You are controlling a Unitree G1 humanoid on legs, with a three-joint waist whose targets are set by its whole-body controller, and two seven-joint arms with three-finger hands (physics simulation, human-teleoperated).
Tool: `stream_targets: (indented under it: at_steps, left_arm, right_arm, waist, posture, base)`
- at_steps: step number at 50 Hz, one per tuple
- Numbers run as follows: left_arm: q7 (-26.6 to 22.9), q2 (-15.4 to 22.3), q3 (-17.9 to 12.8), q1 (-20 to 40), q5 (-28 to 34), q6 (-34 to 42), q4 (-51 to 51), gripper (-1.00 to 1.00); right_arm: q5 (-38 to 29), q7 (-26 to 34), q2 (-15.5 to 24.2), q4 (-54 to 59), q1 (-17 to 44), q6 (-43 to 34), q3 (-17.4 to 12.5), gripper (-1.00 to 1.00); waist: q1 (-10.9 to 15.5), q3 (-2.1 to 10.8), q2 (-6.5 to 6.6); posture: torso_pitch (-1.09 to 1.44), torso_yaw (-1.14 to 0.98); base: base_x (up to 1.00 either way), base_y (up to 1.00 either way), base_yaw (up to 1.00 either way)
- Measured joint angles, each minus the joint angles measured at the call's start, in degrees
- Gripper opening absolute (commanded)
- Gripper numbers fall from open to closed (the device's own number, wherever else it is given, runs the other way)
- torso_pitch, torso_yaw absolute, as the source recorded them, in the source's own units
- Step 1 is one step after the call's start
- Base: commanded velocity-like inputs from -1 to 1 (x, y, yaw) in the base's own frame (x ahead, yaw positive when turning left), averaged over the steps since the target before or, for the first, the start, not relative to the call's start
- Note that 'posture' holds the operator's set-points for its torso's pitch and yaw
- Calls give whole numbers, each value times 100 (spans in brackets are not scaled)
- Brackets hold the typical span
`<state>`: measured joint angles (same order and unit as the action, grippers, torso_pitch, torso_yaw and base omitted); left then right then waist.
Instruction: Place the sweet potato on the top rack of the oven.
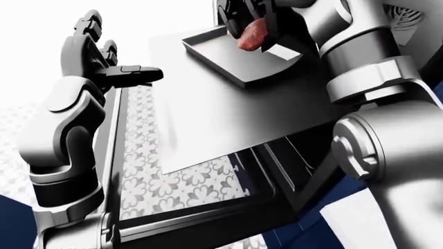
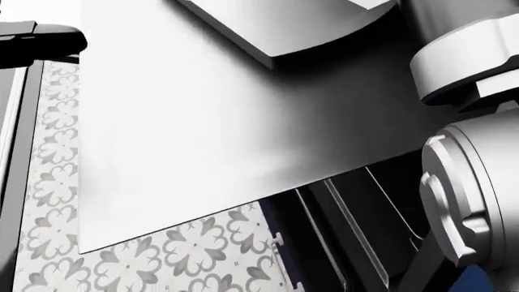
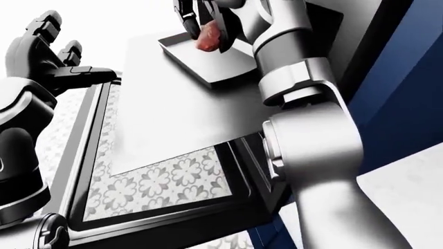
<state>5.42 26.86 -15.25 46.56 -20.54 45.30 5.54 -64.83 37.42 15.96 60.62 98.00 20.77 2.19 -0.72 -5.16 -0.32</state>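
The sweet potato (image 1: pixel 254 34), reddish and oblong, sits at the top centre of the left-eye view, clamped between the dark fingers of the right hand (image 1: pixel 243 19). It hangs over a shallow grey tray (image 1: pixel 239 62), at that tray's upper edge; whether it touches the tray cannot be told. The tray rests on a broad flat grey sheet (image 1: pixel 228 119) that slopes down toward the lower left of the frame, above the open oven door (image 3: pixel 149 184) with its flower-patterned glass.

The head view shows neither the potato nor the right hand: only the tray's corner at the top, the grey sheet filling the middle, the patterned door at lower left, and the right arm's joints (image 2: pixel 466 201) along the right edge. The eye views alone show the grasp.

The right arm reaches from the lower right up to the top of the frame, bent at the elbow. The left hand (image 3: pixel 58 62) stands at upper left, fingers spread and holding nothing, one finger pointing rightward toward the sheet's edge.
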Motion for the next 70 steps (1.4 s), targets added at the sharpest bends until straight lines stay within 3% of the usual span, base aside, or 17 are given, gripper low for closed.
stream_targets:
  at_steps: [4,7,10,12,18,23,26,28,30,33,36,38,43,45,54,70]
  left_arm:
    - [-11,6,29,84,-16,-9,-77,100]
    - [16,18,-6,126,-41,-3,-52,100]
    - [56,39,-52,161,-71,-48,-72,100]
    - [85,65,-73,180,-90,-68,-86,100]
    - [148,93,-108,69,-116,-91,-116,100]
    - [160,83,-100,-21,-124,-114,-162,100]
    - [165,75,-84,-91,-134,-57,-205,100]
    - [174,98,-97,-27,-141,-48,-147,100]
    - [172,113,-121,26,-142,-134,-37,100]
    - [166,130,-142,74,-157,-239,81,100]
    - [160,115,-114,45,-174,-217,28,100]
    - [160,40,-62,-66,-188,-163,-8,100]
    - [126,21,7,-95,-220,-73,-148,100]
    - [126,42,-22,-78,-223,-82,-109,100]
    - [124,62,-83,-121,-205,-240,-69,100]
    - [161,111,-160,-236,-268,-204,-49,100]
  right_arm:
    - [-37,-29,43,75,2,-24,5,-100]
    - [-54,-11,61,67,6,-57,-8,-100]
    - [-50,0,60,56,42,-68,-13,-100]
    - [-42,-5,48,43,79,-71,-15,-100]
    - [-47,-103,11,264,124,-5,36,-100]
    - [-105,-285,12,451,151,-2,50,-100]
    - [-139,-275,-10,552,81,4,81,-100]
    - [-153,-248,27,562,141,3,66,-100]
    - [-158,-276,67,506,265,-6,37,-100]
    - [-121,-386,106,354,411,13,-19,-100]
    - [-111,-464,111,456,431,47,-3,-100]
    - [-133,-472,135,636,374,60,13,-100]
    - [-264,-532,198,1084,378,-35,32,-100]
    - [-288,-625,217,1170,410,-45,27,-100]
    - [-356,-1166,233,1296,563,-168,6,-100]
    - [-596,-1776,113,1504,452,-265,51,-100]
  waist:
    - [-62,-52,-4]
    - [-101,-51,62]
    - [-139,-13,204]
    - [-164,44,376]
    - [-110,108,205]
    - [-10,152,138]
    - [21,171,372]
    - [12,228,450]
    - [-2,261,375]
    - [42,110,238]
    - [123,99,-32]
    - [73,32,97]
    - [-39,16,315]
    - [-67,18,340]
    - [-104,155,324]
    - [-64,127,258]
  posture:
    - [0,0]
    - [0,0]
    - [0,0]
    - [0,0]
    - [0,0]
    - [0,0]
    - [0,0]
    - [0,0]
    - [0,0]
    - [0,0]
    - [0,0]
    - [0,0]
    - [0,0]
    - [0,0]
    - [0,0]
    - [0,0]
  base:
    - [0,0,0]
    - [0,0,0]
    - [0,0,0]
    - [0,0,0]
    - [0,0,0]
    - [5,-4,0]
    - [18,-20,0]
    - [17,-5,0]
    - [3,0,0]
    - [0,0,0]
    - [0,0,0]
    - [0,0,0]
    - [0,0,0]
    - [0,0,0]
    - [0,0,0]
    - [0,0,0]
